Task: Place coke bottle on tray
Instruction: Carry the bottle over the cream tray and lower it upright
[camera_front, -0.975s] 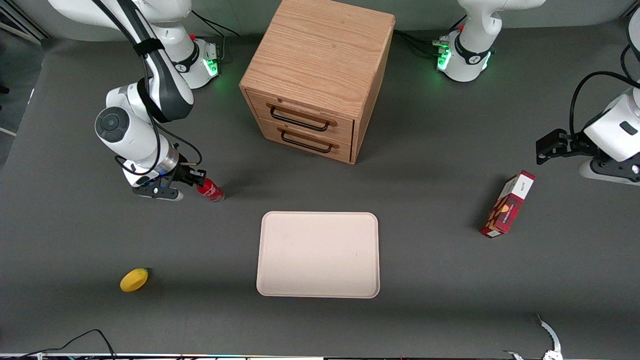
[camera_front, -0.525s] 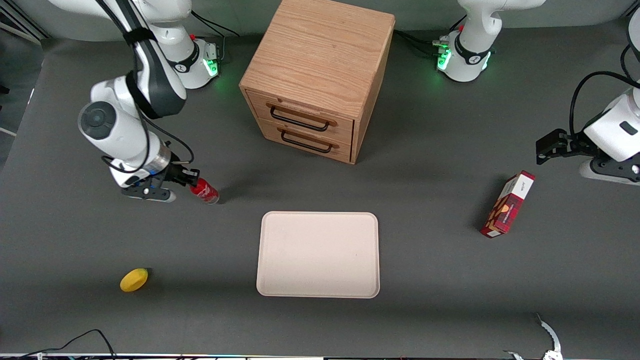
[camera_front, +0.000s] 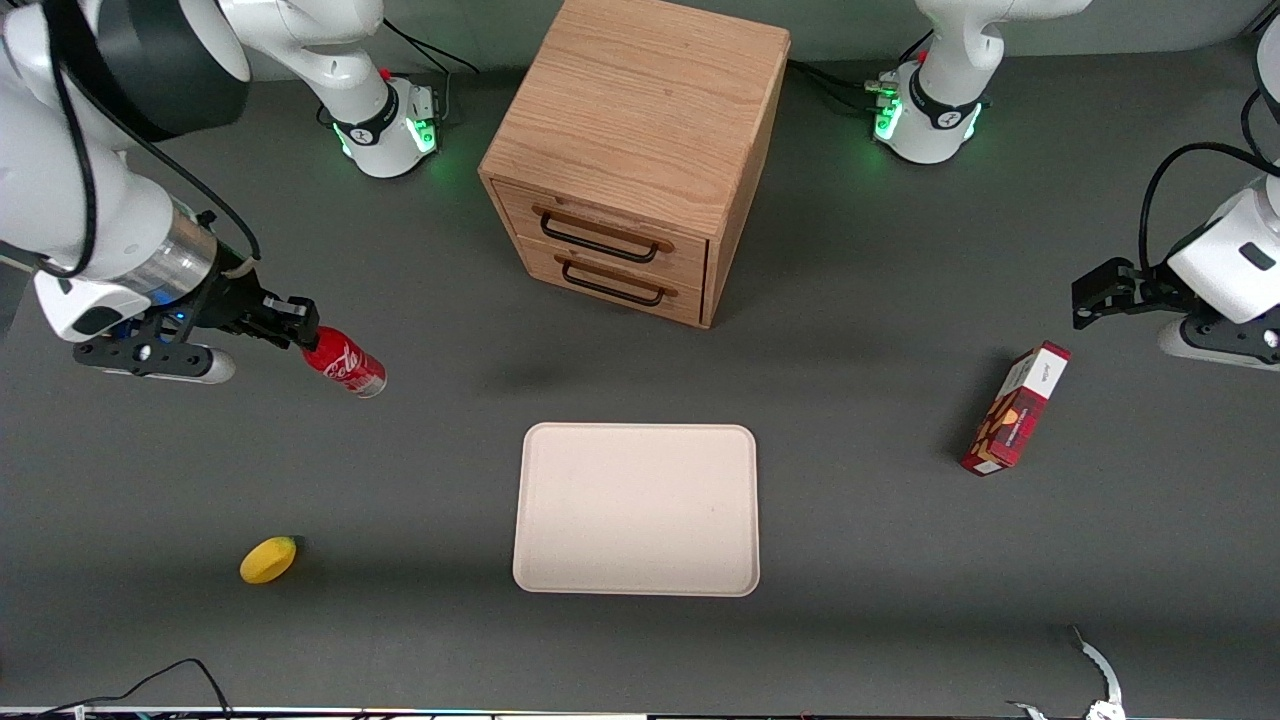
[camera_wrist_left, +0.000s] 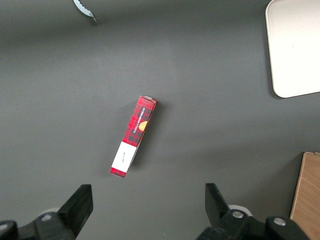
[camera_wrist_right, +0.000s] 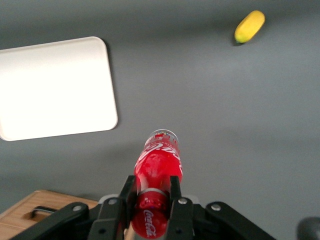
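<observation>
The coke bottle (camera_front: 345, 364) hangs tilted above the counter (camera_front: 900, 560), clamped at its cap end between the closed fingers of the gripper (camera_front: 298, 327), its silvery base pointing toward the tray (camera_front: 637, 510). From the tray's centre the bottle sits at about ten o'clock, well apart. A yellow mango-like fruit (camera_front: 268, 559) lies at the tray's nine o'clock.

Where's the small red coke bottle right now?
The small red coke bottle is held in the gripper, lifted off the table toward the working arm's end, not yet over the cream rectangular tray.
</observation>
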